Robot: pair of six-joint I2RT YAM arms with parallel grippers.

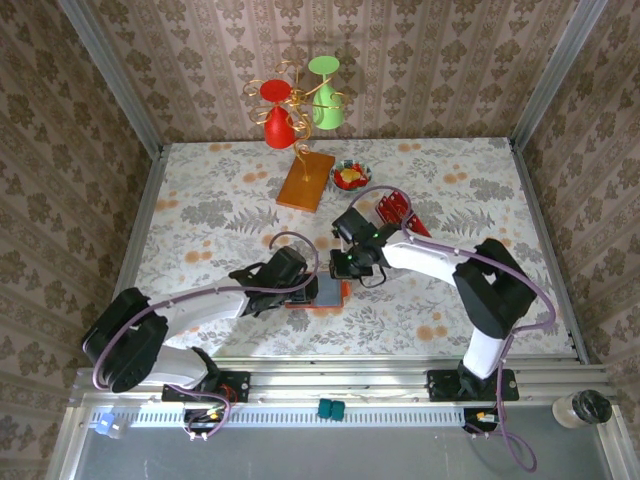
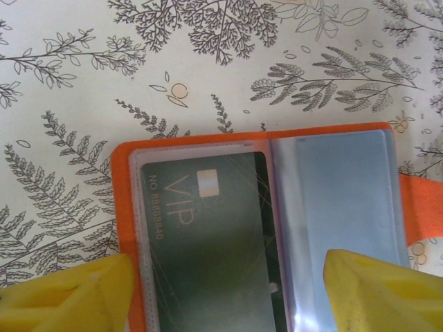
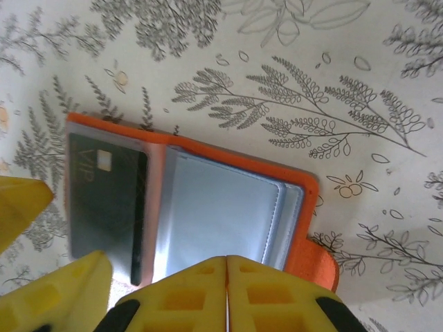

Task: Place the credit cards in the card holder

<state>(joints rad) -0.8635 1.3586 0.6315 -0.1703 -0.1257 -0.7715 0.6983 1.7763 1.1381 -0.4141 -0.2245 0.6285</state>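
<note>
The card holder [image 1: 331,293] lies open on the floral table, orange outside with greyish-blue pockets [image 2: 346,200]. A dark green VIP credit card [image 2: 201,235] sits in its left clear pocket [image 3: 104,200]; the right pocket [image 3: 221,211] looks empty. My left gripper [image 2: 228,290] is open, one yellow finger at each side of the holder's near edge. My right gripper [image 3: 226,277] is shut with nothing between its fingertips, hovering at the near edge of the right pocket. More credit cards, mostly red, lie in a fanned pile [image 1: 397,210] behind the right arm.
An orange-brown wooden board [image 1: 305,180] and a small bowl [image 1: 350,177] lie at the back. Behind them a wire stand holds a red cup [image 1: 278,125] and a green cup [image 1: 327,105]. Patterned walls close in the table.
</note>
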